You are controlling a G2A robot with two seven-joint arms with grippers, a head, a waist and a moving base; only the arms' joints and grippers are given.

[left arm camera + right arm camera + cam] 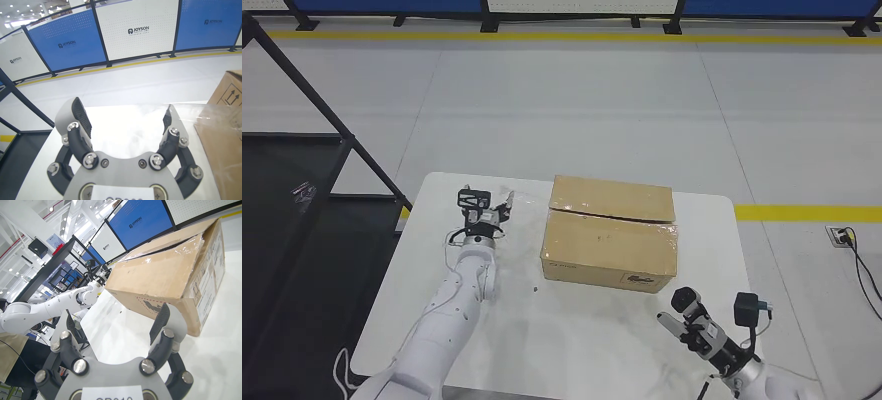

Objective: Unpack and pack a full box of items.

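Cardboard box (609,232) on white table (572,335) sits right of the left gripper (487,201), above the right gripper (714,306); both gape empty.

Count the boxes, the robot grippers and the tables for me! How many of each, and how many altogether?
Boxes: 1, the cardboard box
Grippers: 2, the left gripper and the right gripper, both open
Tables: 1, the white table
Total: 4
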